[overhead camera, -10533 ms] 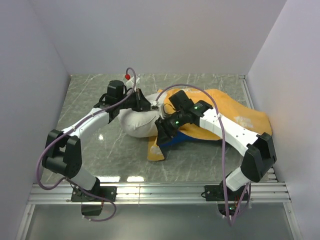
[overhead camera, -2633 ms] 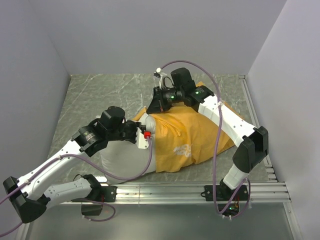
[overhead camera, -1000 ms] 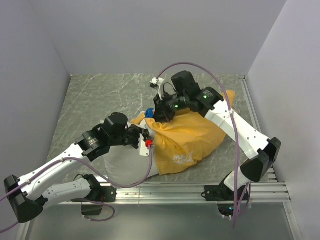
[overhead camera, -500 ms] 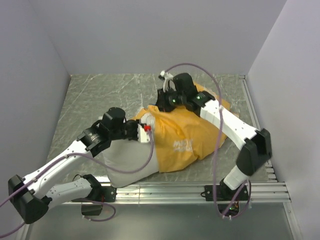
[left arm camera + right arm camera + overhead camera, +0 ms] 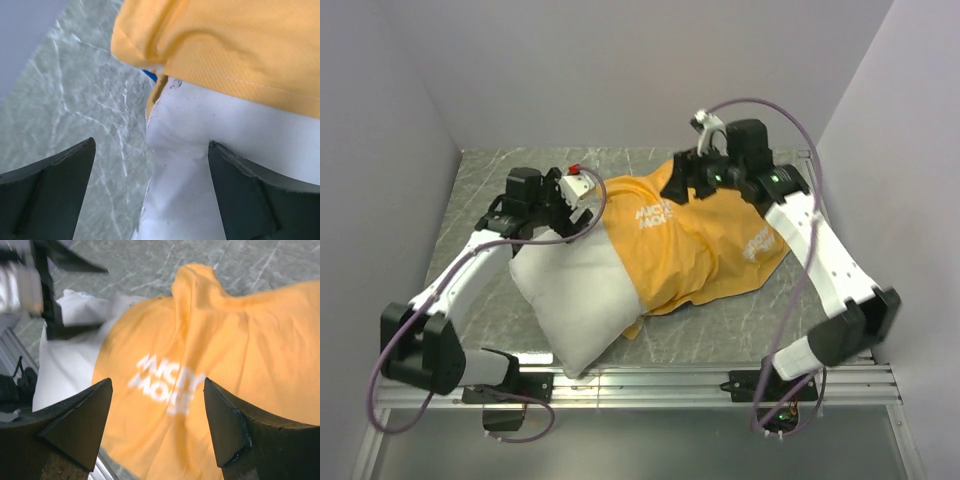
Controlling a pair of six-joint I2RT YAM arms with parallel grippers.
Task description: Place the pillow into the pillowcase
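The white pillow [image 5: 575, 300] lies slantwise on the table, its near-left half bare. Its far-right half is inside the orange-yellow pillowcase [image 5: 710, 240], white lettering up. My left gripper [image 5: 582, 190] hovers open over the pillow's far-left corner, holding nothing. In the left wrist view the gripper [image 5: 150, 192] straddles the pillow [image 5: 200, 125] just below the pillowcase hem [image 5: 225, 45], where a blue sliver [image 5: 151, 76] shows. My right gripper [image 5: 682, 180] hangs open above the pillowcase's far edge. The right wrist view has the gripper [image 5: 157, 425] open above the lettered pillowcase [image 5: 240, 340] and pillow [image 5: 70, 365].
The grey marble table [image 5: 490, 200] is boxed in by pale walls at left, back and right. An aluminium rail [image 5: 640, 380] runs along the near edge, and the pillow's near corner reaches it. Purple cables loop from both arms.
Both grippers have let go and opened. The left arm has swung back to the far left and the right arm has lifted to the far right. The pillowcase now lies spread over the pillow's far half.
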